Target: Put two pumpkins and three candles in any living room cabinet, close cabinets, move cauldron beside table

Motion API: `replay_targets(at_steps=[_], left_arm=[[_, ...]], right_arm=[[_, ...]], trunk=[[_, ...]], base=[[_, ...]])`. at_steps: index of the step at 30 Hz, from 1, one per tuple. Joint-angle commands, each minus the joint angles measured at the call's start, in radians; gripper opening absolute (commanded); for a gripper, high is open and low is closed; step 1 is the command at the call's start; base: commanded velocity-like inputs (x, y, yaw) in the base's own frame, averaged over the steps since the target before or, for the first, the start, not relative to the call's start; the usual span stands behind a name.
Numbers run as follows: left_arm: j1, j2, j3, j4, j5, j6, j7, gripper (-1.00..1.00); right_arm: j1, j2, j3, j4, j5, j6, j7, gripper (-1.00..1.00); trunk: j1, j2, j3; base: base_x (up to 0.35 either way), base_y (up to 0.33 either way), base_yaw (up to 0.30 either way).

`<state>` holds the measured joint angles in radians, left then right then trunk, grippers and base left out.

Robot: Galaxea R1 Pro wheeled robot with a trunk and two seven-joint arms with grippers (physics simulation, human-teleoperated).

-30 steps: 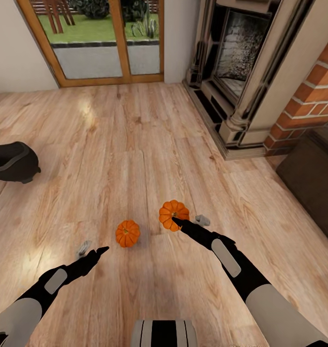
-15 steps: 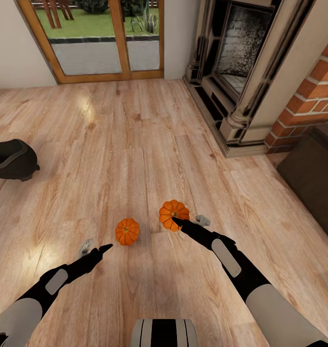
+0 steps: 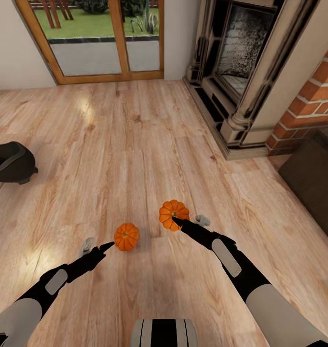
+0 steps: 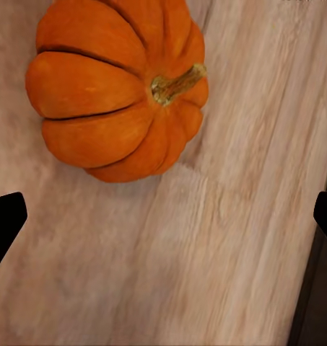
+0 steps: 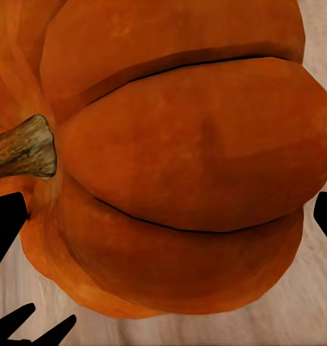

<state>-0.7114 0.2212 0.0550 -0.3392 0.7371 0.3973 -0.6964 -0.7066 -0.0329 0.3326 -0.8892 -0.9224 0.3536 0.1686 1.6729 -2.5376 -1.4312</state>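
The left of two orange pumpkins lies on the plank floor. My left gripper is open, just short of the left pumpkin. In the left wrist view that pumpkin lies ahead of the spread fingertips, not between them. My right gripper holds the right pumpkin. In the right wrist view that pumpkin looms very close, with the fingertips at either side of it. The black cauldron sits on the floor at far left. A dark brown cabinet stands at right.
An ornate fireplace with a raised hearth and a red brick chimney stands at the back right. Wood-framed glass doors are at the back. Open wood floor stretches between the pumpkins and the doors.
My left gripper has slid forward and to the right, closer to the left pumpkin. The right arm has held still with its pumpkin. The view has shifted slightly.
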Motion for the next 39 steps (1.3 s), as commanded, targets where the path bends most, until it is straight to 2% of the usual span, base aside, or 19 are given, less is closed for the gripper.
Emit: replay_targets(at_steps=[1,16,28,39], left_arm=[[0.0,0.0,0.005,0.0,0.002,0.009,-0.003,1.0],[0.0,-0.002,0.005,0.0,0.004,0.007,0.006,1.0],[0.0,-0.002,0.005,0.0,0.005,0.004,0.008,1.0],[-0.001,-0.001,0.005,-0.001,0.004,0.006,0.004,1.0]], right_arm=[[-0.001,-0.001,0.002,-0.001,-0.006,0.002,0.0,-1.0],[-0.001,-0.007,0.002,-0.001,-0.006,0.003,0.0,-1.0],[-0.001,-0.007,0.003,-0.001,-0.006,0.003,0.0,-1.0],[-0.001,-0.008,0.002,-0.001,-0.006,0.003,0.0,-1.0]], trunk=[[0.0,0.0,-0.001],[0.0,0.0,-0.001],[0.0,0.0,-0.001],[0.005,-0.003,-0.043]], base=[[0.041,0.0,0.0],[0.111,0.076,0.0],[0.017,0.013,0.0],[0.0,0.0,0.0]])
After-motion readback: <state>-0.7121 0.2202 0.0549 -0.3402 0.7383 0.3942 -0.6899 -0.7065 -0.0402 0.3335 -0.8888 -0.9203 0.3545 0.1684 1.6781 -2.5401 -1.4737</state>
